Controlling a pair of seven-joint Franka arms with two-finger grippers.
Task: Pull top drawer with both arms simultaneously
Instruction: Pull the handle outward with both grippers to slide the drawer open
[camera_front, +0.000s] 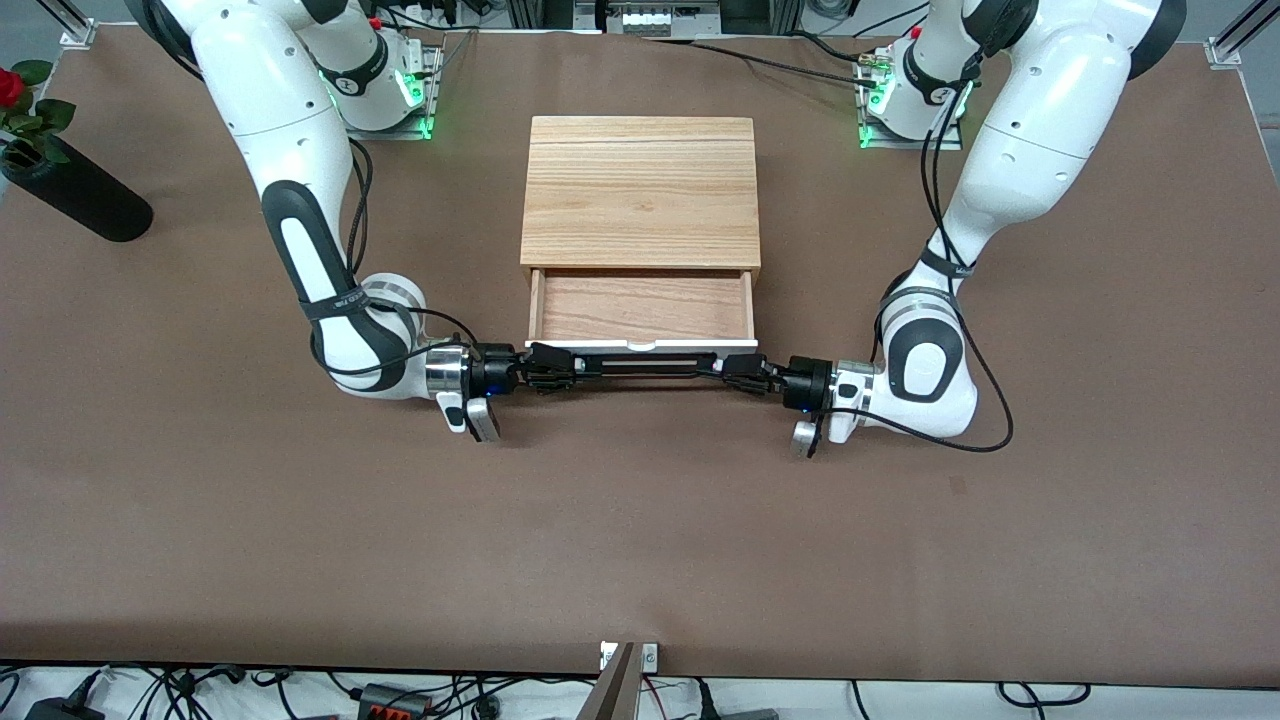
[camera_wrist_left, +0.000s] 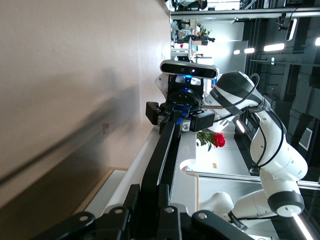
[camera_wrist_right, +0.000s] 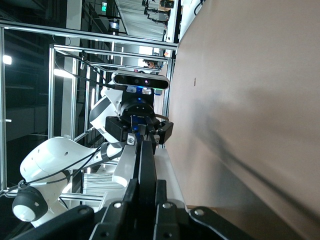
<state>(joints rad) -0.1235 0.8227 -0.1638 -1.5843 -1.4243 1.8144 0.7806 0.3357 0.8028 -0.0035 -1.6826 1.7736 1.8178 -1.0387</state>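
The top drawer (camera_front: 640, 306) is pulled partway out of the light-wood cabinet (camera_front: 640, 190); its wood tray is empty and its white front panel (camera_front: 640, 345) faces the front camera. The long black bar handle (camera_front: 645, 366) runs along the front. My right gripper (camera_front: 568, 367) is shut on the handle's end toward the right arm. My left gripper (camera_front: 722, 369) is shut on the other end. In the left wrist view the fingers (camera_wrist_left: 132, 197) clamp the handle (camera_wrist_left: 160, 160), with the right gripper farther along it. In the right wrist view the fingers (camera_wrist_right: 160, 192) clamp the handle (camera_wrist_right: 147, 160).
A black vase (camera_front: 75, 190) with a red rose (camera_front: 10, 88) lies at the right arm's end of the table. The brown table (camera_front: 640, 540) stretches wide toward the front camera. Both arm bases stand beside the cabinet's back.
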